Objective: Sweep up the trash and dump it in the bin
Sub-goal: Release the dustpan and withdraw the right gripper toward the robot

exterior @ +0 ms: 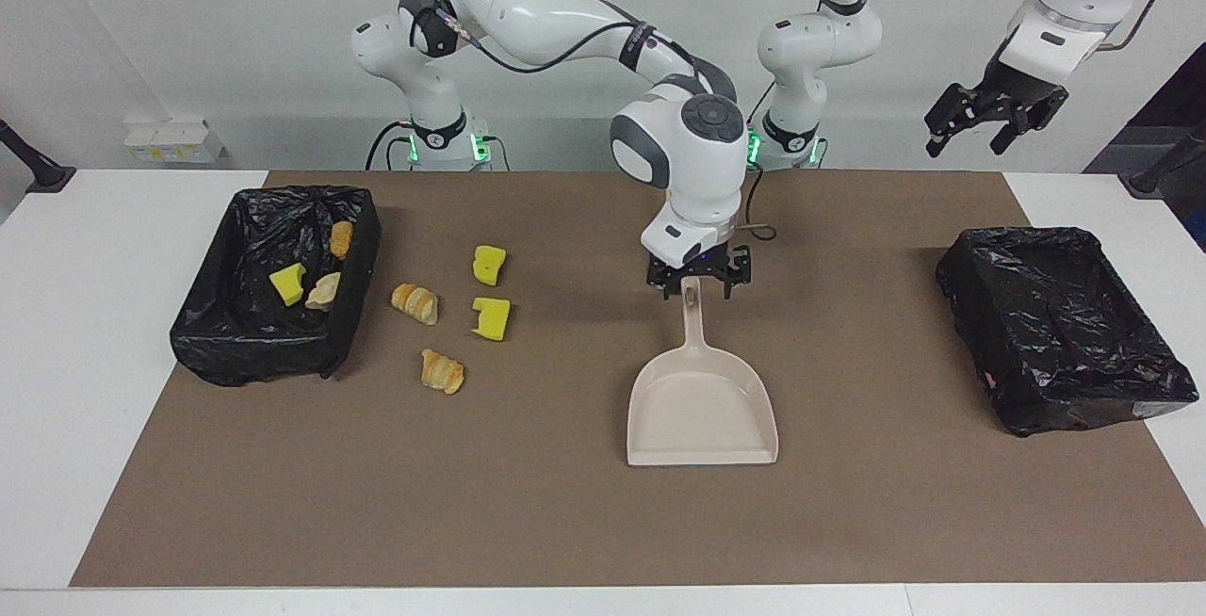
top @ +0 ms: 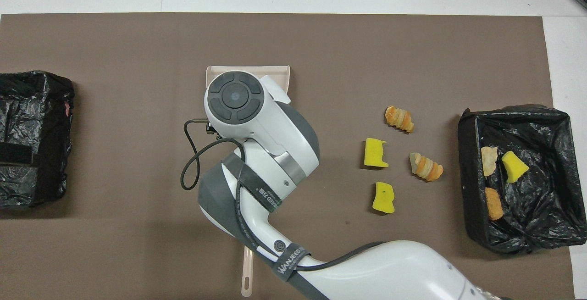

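A beige dustpan (exterior: 702, 409) (top: 284, 75) lies flat on the brown mat, its handle pointing toward the robots. My right gripper (exterior: 698, 281) hovers open just over the handle's tip, fingers spread to either side without gripping it; in the overhead view its wrist hides it. The trash lies between the dustpan and the black-lined bin (exterior: 203, 338) (top: 472, 226): two yellow sponge chunks (exterior: 489, 265) (exterior: 491, 318) and two tan croissant lumps (exterior: 415, 302) (exterior: 442, 371). Three more pieces lie inside that bin. My left gripper (exterior: 989, 121) waits open, high over the left arm's end.
A second black-lined bin (exterior: 1065, 329) (top: 27, 139) stands at the left arm's end of the mat. A slim beige handle (top: 247, 275) with a hole in its end shows under my right arm near the robots' edge; it belongs to the dustpan.
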Available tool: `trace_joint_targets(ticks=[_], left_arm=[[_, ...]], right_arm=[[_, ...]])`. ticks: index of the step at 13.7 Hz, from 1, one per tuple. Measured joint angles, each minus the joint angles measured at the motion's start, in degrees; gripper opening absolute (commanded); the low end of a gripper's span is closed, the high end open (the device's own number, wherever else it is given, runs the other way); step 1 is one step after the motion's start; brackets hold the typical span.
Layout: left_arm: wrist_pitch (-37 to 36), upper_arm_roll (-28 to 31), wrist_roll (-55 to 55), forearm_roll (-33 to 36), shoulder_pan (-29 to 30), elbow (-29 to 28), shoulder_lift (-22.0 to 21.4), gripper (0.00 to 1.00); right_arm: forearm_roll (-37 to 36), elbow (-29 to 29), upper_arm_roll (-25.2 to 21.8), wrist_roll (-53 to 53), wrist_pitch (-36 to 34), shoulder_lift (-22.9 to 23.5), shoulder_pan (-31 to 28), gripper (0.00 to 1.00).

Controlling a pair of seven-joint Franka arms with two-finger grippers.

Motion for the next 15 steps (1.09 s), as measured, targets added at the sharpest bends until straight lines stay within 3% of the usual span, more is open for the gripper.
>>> trace_joint_targets(ticks=[4, 7, 12, 15], left_arm=[[0.0, -0.1, -0.8, 0.0, 0.0, 0.0, 0.1, 1.0], [6.2, -0.8, -6.4, 0.0, -0.6, -0.5, 2.5, 1.0], [18.7, -1.6, -10.9, 0.0, -6.0, 0.3, 13.6, 1.0], [19.5, -1.7, -14.5, 0.0, -9.6, 5.5, 20.1, 1.0]], right_arm=[[6.6, -4.0, 0.1, -1.3, -6.3, -7.0, -2.1, 1.0], [7.7, -12.4, 0.5, -1.1, -8.3, -13.5, -0.1, 1.0], [11.6, -34.3, 0.7, 0.7, 5.3, -23.6, 6.4, 1.0], [11.7, -39.4, 0.7, 6.6, 9.9, -23.3, 12.2, 1.0]])
